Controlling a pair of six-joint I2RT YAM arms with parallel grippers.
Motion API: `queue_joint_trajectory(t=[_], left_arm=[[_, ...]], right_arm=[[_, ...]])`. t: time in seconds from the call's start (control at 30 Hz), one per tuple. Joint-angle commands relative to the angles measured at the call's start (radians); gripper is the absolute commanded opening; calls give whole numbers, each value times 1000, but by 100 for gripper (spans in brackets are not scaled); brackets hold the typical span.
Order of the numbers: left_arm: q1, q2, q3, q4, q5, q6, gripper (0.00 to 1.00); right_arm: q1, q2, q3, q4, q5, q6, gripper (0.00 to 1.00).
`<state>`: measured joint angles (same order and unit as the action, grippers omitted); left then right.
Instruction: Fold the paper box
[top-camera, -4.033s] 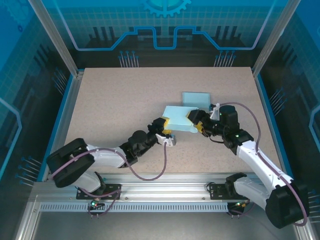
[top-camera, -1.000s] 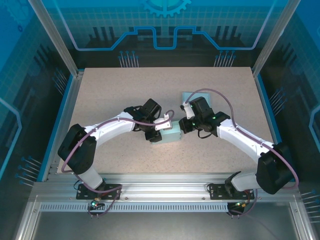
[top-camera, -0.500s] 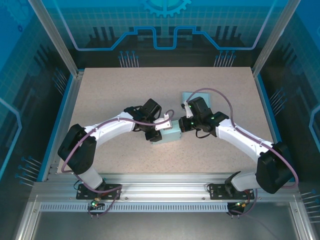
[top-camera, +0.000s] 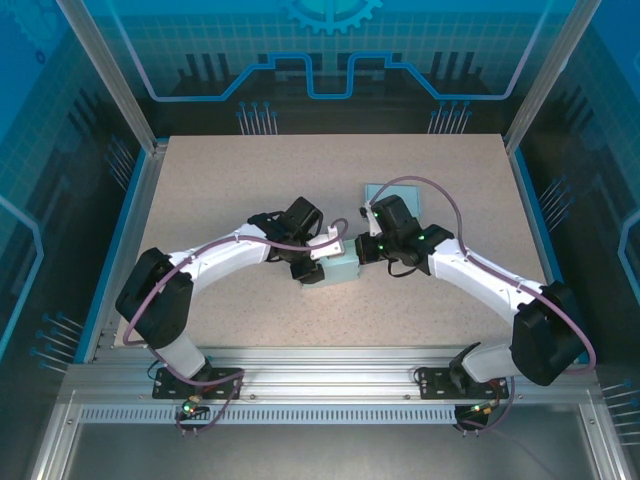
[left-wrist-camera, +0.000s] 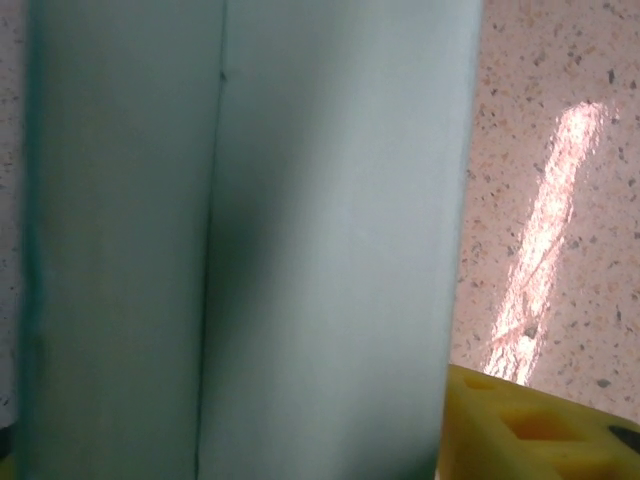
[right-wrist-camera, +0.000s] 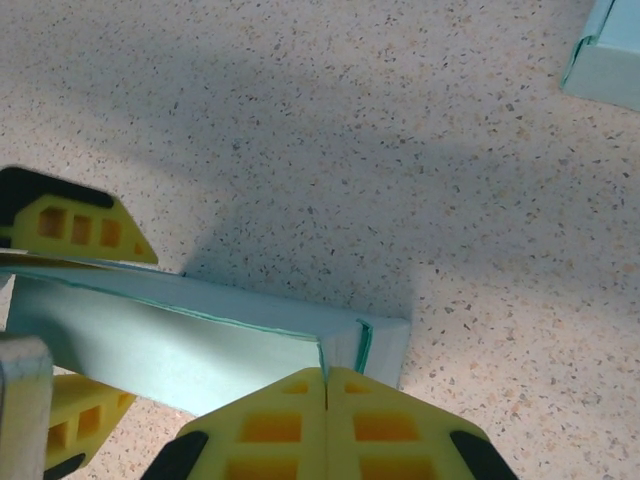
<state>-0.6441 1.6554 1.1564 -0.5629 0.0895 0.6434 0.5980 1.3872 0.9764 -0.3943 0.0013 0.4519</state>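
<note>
Box (top-camera: 345, 270) sits near the middle of the table (top-camera: 220, 180), a bit toward the near edge, between the two arm ends. Left arm (top-camera: 215, 252) reaches in from the left, right arm (top-camera: 480, 280) from the right. A second pale-blue piece (top-camera: 414, 197) lies flat behind the right wrist, apart from the box.

Left gripper (top-camera: 314, 274) is at the box's left side, jaws apart with the box between them. In the left wrist view the box runs up between the fingers, with one yellow pad (left-wrist-camera: 530, 430) just beside its right edge. Can't tell whether it is pinching or loose.

Right gripper (top-camera: 362, 250) is at the box's far-right corner, pressed together with nothing between, and its fingertips (right-wrist-camera: 280, 425) touch the box's side near its end.

In the right wrist view the box's long axis runs left-right, across the closed tips. Left fingers (right-wrist-camera: 80, 225) straddle the opposite end.

Key relation: the box is directly ahead of the right tips and in contact. Both arms are equally near.

Likely next: left opens and moves away to the left while right stays at the box. Risk: the box slides sideways.
</note>
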Motion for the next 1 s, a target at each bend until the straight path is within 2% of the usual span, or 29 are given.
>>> queue_joint_trajectory(t=[0.0,0.17,0.33,0.57,0.7,0.87,0.97], left_arm=[[-2,-69,-40,69,-9,-24,66],[-1,-180,-113,167,-16,-46,71],[-1,-298,-171,227,-71,-113,71],[-2,-402,-137,41,-313,-409,66],[-2,-431,-135,-91,-320,-535,65],[-2,-458,-158,-110,-287,-597,46],[-1,-452,-171,-75,-294,-594,41]], right_arm=[[24,11,-14,-16,-1,-7,1],[25,-4,-14,-15,4,-16,1],[29,-3,-16,-9,10,-22,1],[44,0,-13,-13,28,-20,1],[49,4,-4,-16,31,-23,1],[54,9,3,-23,38,-27,1],[56,12,7,-23,35,-28,1]])
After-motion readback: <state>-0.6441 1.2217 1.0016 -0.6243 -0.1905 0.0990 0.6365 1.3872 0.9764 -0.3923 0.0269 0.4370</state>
